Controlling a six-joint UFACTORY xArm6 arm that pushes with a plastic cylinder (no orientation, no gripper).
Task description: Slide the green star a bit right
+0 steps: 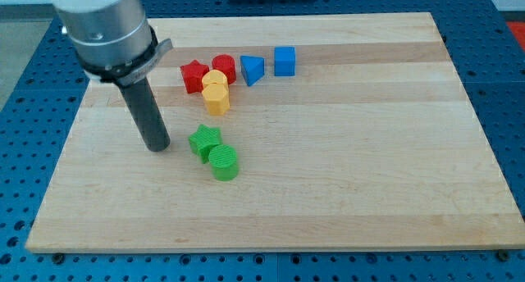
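The green star [204,140] lies on the wooden board [344,151], left of the middle. A green cylinder [223,161] touches it at its lower right. My tip [157,147] rests on the board just to the star's left, a small gap apart from it.
Toward the view's top sit a red star [194,75], a red cylinder [224,67], a yellow cylinder [214,81], a yellow block [216,98], a blue triangular block [252,70] and a blue cube [284,61]. The board lies on a blue perforated table [25,110].
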